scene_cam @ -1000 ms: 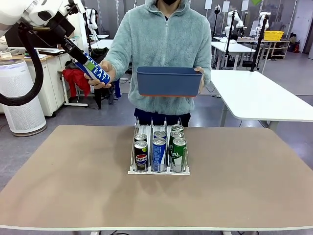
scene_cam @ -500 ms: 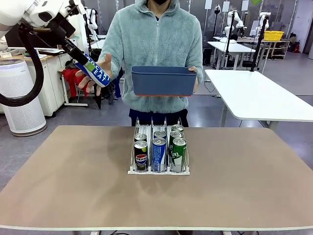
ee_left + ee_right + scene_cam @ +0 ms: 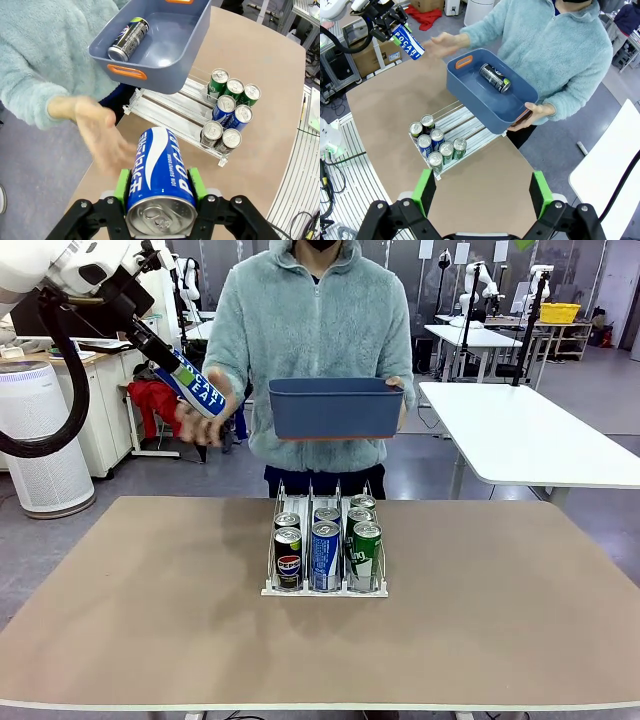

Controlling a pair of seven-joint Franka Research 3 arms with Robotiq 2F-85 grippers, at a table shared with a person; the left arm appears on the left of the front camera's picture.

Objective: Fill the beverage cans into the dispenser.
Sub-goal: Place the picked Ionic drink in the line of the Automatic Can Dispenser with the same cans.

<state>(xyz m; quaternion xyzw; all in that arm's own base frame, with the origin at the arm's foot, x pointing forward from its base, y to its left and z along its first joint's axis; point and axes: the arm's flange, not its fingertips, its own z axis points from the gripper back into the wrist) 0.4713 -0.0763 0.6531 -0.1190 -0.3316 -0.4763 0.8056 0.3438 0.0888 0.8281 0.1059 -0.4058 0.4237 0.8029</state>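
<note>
Right gripper (image 3: 482, 192) is high over the table (image 3: 120, 620), fingers spread wide with nothing between them. Dispenser (image 3: 324, 592) sits mid-table, toward the far edge, with seven cans upright in it: two black cans (image 3: 288, 560) in the left lane, two blue-white cans (image 3: 325, 555) in the middle, three green cans (image 3: 366, 552) on the right. Past the far-left edge, left gripper (image 3: 158, 186) is clamped on the held can (image 3: 159, 170) (blue-white, in the air, tilted). Person's open hand (image 3: 203, 408) is just beside it, motion-blurred, so can't tell if it touches. Their other hand (image 3: 532, 111) holds the dark blue bin (image 3: 335, 408) at chest height behind the dispenser. One loose can (image 3: 495, 78) (black) lies on its side in the bin.
</note>
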